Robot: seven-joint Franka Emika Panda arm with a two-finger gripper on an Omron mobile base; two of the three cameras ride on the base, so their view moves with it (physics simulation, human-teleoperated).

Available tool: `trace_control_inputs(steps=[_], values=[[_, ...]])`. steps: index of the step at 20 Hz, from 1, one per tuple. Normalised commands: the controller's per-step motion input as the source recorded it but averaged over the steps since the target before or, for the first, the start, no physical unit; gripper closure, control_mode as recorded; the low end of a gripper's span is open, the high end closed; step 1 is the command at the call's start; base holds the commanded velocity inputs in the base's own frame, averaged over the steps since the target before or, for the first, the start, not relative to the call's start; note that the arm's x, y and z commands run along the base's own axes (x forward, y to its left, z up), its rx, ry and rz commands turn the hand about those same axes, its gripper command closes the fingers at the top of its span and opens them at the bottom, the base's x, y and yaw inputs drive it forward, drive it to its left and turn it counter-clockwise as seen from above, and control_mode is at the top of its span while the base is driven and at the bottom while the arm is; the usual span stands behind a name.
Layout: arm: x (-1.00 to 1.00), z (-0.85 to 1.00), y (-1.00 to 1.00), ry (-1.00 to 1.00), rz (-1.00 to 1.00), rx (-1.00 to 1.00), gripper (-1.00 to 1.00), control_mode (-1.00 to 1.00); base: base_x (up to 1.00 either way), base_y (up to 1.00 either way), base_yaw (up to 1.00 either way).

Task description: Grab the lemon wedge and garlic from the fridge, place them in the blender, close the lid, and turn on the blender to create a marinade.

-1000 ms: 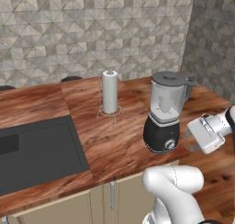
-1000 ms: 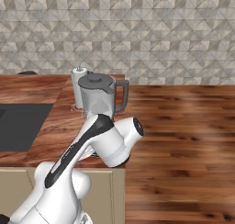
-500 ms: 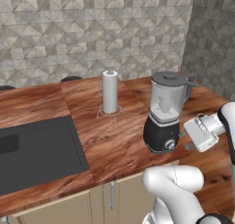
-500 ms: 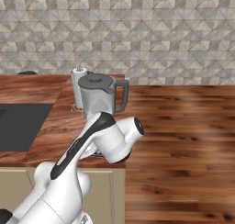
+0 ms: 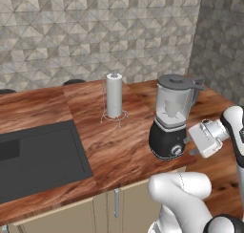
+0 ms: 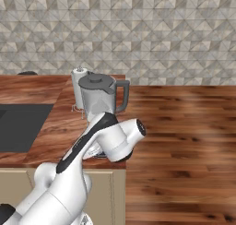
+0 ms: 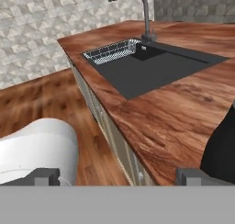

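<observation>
No writing shows on blender (image 5: pixel 170 127), lid (image 5: pixel 174 80) on top.

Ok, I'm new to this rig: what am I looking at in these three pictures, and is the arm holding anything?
It is a white robot arm on a driving base in a rendered kitchen. Two pictures come from cameras behind the arm, left and right; the third looks along the hand. On the wooden counter stand the blender with its lid on, and a paper-towel roll. A dark sink is set into the counter. The gripper sits by the blender's base, jaws open, holding nothing.
</observation>
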Motion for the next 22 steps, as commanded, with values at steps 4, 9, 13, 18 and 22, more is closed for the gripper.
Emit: trace_control_inputs(steps=[4, 9, 13, 18, 22], values=[[0.12, -0.15, -0.10, 0.00, 0.00, 0.00, -1.00, -1.00, 0.00, 0.00, 0.00], [0.15, -0.15, -0.01, 0.00, 0.00, 0.00, -1.00, -1.00, 0.00, 0.00, 0.00], [0.22, -0.05, 0.00, 0.00, 0.00, 0.00, -1.00, -1.00, 0.00, 0.00, 0.00], [0.20, -0.02, -0.02, 0.00, 0.00, 0.00, -1.00, -1.00, 0.00, 0.00, 0.00], [0.16, -0.08, -0.01, 0.00, 0.00, 0.00, -1.00, -1.00, 0.00, 0.00, 0.00]])
